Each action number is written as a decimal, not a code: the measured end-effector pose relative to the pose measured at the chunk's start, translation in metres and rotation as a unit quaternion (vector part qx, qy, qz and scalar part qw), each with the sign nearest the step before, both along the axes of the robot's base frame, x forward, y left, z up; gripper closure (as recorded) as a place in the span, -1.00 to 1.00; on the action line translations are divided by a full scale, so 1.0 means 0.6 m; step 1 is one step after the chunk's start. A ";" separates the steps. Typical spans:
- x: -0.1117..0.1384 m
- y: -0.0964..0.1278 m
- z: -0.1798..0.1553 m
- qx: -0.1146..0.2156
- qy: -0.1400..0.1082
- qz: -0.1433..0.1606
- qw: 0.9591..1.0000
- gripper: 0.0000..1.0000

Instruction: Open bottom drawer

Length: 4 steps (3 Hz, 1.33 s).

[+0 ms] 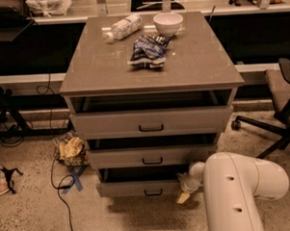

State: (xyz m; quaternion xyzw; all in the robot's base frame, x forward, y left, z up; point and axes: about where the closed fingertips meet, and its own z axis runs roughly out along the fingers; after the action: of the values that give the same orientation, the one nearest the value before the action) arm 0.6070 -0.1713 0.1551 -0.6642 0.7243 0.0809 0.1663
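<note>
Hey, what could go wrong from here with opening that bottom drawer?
The gripper sits at the right end of the bottom drawer, away from its central handle, so a pull there might skew and jam it. The white arm is close in front of the drawer and may block its travel.

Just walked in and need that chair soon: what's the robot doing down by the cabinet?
The robot's arm is working on the cabinet's bottom drawer. Its gripper sits low at the right end of that drawer's front, beside the black handle, not on it. The drawer stands partly out, with a dark gap above its front. A bottle, a bowl and a snack bag lie on the cabinet top.
</note>
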 end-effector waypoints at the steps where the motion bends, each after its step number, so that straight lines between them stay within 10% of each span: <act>1: -0.005 -0.004 -0.002 0.001 0.007 -0.005 1.000 0.00; 3: -0.005 -0.004 0.005 0.001 0.007 -0.005 1.000 1.00; 4: -0.005 -0.004 0.007 0.001 0.007 -0.005 1.000 1.00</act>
State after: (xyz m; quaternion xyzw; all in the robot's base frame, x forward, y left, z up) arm 0.6042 -0.1738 0.1594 -0.6597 0.7287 0.0857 0.1624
